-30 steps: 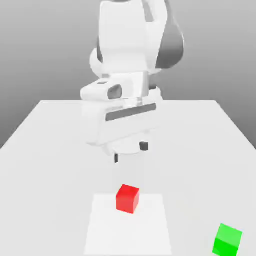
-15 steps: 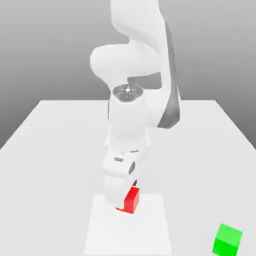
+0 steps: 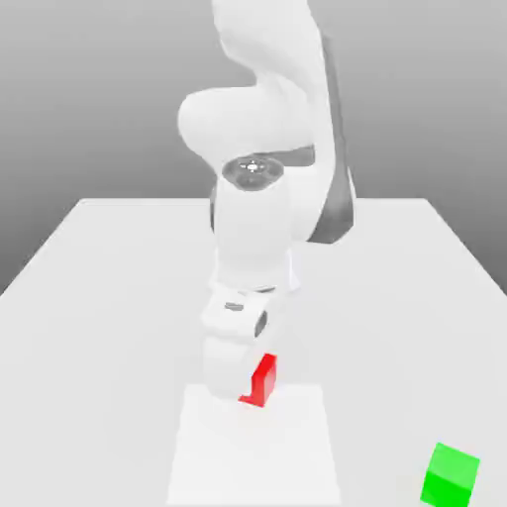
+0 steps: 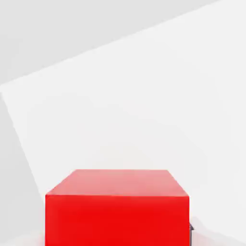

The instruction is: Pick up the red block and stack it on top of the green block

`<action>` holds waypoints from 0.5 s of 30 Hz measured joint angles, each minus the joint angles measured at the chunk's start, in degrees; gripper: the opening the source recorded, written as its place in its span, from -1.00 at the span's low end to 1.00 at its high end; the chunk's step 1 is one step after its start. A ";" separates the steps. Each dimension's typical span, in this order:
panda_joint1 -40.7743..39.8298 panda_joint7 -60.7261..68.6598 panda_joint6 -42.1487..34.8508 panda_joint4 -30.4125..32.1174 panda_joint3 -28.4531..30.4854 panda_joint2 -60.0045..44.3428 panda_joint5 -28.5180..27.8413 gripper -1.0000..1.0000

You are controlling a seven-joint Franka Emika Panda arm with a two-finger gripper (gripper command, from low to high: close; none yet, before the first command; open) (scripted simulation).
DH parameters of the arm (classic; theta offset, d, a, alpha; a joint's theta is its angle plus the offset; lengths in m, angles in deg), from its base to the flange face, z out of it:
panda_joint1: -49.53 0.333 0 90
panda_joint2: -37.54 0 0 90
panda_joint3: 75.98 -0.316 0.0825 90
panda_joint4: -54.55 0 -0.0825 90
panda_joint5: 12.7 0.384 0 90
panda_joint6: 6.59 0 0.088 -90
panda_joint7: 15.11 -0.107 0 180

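Exterior view has the white arm's gripper down over the small matte red cube just above the pale square mat, jaws closed tight around it, so lift straight up before swinging toward the small matte green cube at near right.

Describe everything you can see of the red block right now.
The red block is a small, plain, bright red cube with smooth matte faces. It is held upright just above a paler square patch of the white table, toward the front centre. In the exterior view the gripper is down over it and hides its left part. The jaws are shut on it. The hand view shows its top and one side face. It stands well apart from the green block.
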 joint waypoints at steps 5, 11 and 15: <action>2.63 -11.32 -5.61 -5.66 -2.34 0.03 -4.26 -1.00; 9.08 -26.99 -11.35 -17.45 -5.29 -6.12 -4.11 -1.00; 12.65 -35.83 -15.06 -25.37 -7.64 -10.42 -1.65 -1.00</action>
